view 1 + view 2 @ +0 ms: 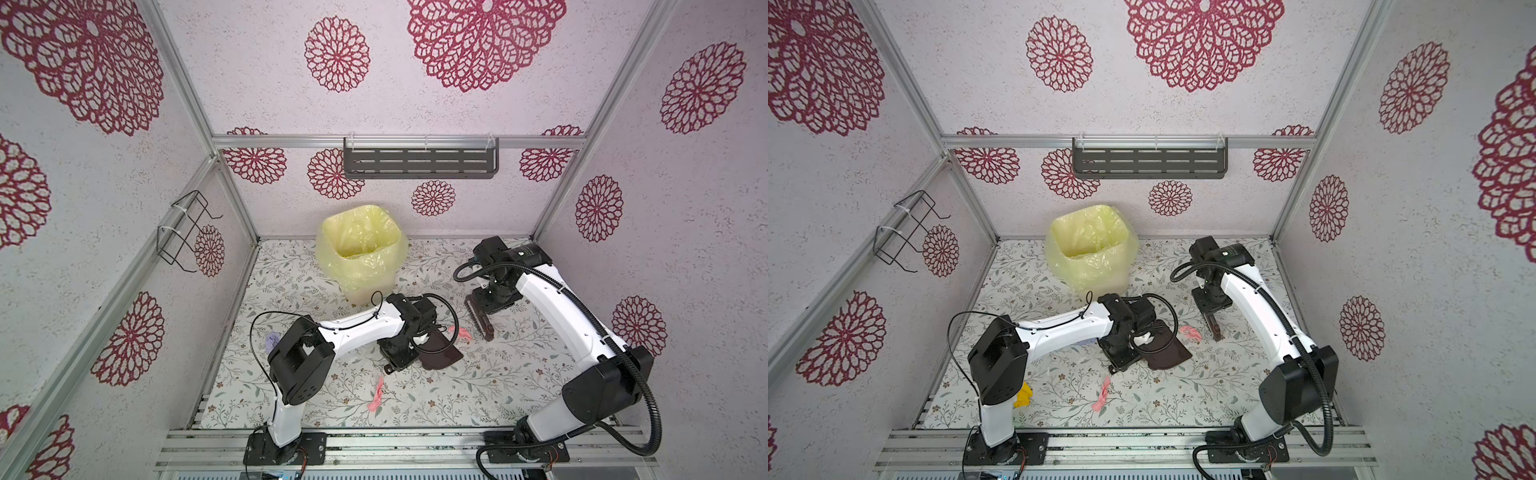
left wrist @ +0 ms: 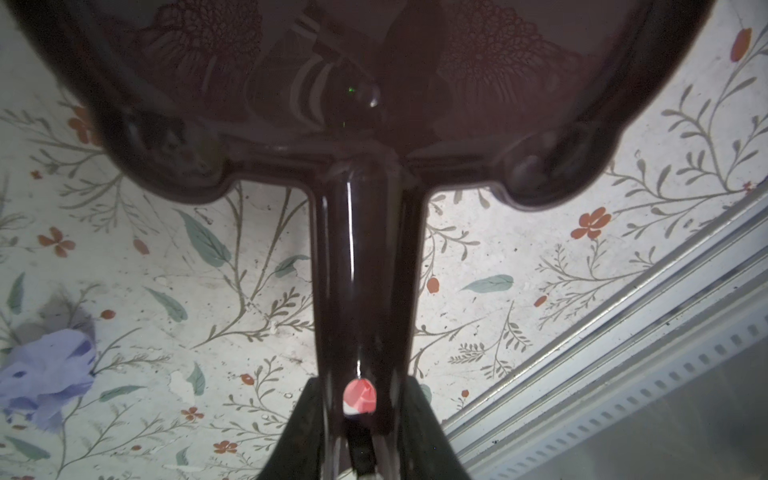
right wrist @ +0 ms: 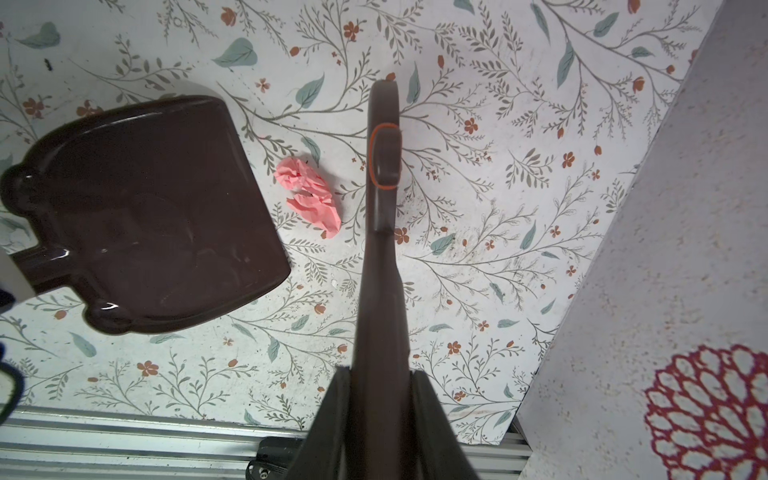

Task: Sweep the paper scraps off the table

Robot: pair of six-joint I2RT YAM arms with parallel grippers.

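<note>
A pink scrap (image 3: 309,197) lies between the brush (image 3: 382,249) my right pincer (image 3: 378,374) clamps and the dustpan (image 3: 158,216) my left pincer (image 2: 361,390) holds.

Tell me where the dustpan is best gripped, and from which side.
By its narrow straight handle, coming from the rear, opposite the open lip. The dustpan itself looks too broad for the fingers, and the lip should stay clear toward the pink scrap. The left gripper clamps it this way.
</note>
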